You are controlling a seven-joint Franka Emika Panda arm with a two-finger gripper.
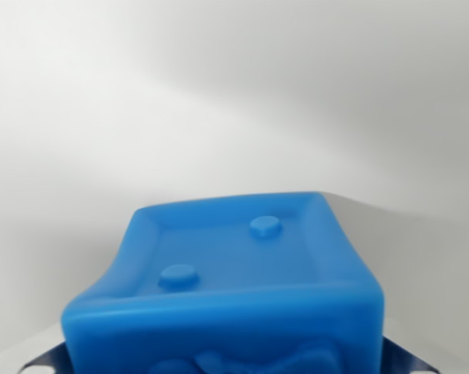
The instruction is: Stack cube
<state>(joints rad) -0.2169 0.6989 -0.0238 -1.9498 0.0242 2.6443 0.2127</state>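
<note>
The blue cube fills the bottom of the wrist view, held between the dark fingers. Keep it level. No second cube shows, so find it first.

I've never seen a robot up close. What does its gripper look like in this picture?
Very little shows: only two dark, nearly black finger tips poking in at the bottom corners, on either side of the blue cube. No cables, markings or arm are visible.
</note>
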